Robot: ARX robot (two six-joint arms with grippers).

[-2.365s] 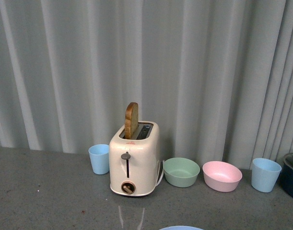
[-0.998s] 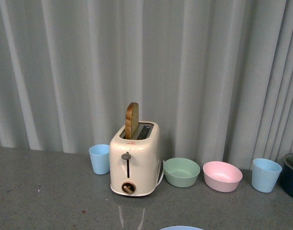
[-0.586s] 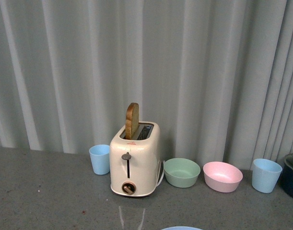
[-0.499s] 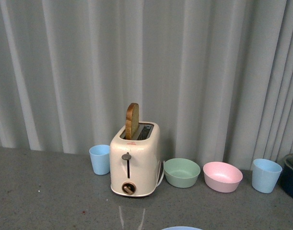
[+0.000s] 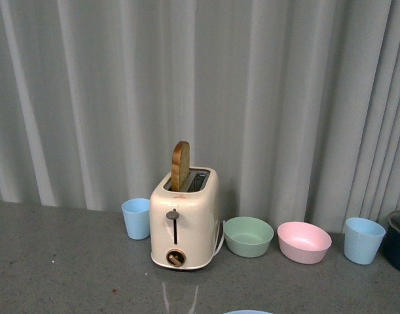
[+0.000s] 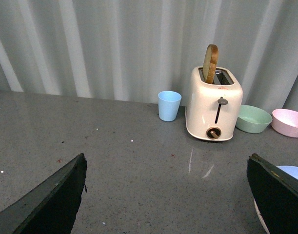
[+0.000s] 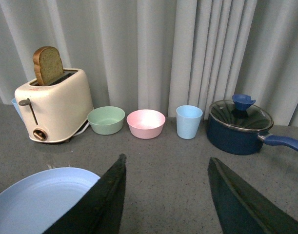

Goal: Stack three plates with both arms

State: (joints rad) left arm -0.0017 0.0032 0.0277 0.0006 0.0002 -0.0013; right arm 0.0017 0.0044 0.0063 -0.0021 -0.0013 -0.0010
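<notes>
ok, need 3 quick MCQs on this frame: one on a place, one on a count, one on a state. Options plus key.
1. The green bowl sits between:
A. toaster and pink bowl
B. two cups
C. pot and cup

2. Light blue cups in the front view:
A. one
B. two
C. three

3. The right gripper is:
A. shut on a plate
B. shut, empty
C. open

Key:
1 A, toaster on one side, pink bowl on the other.
2 B, one cup beside the toaster, another beyond the pink bowl.
3 C, fingers spread, bare table between.

Light blue plate [image 7: 39, 200] flat on grey table, empty; others unseen.
</notes>
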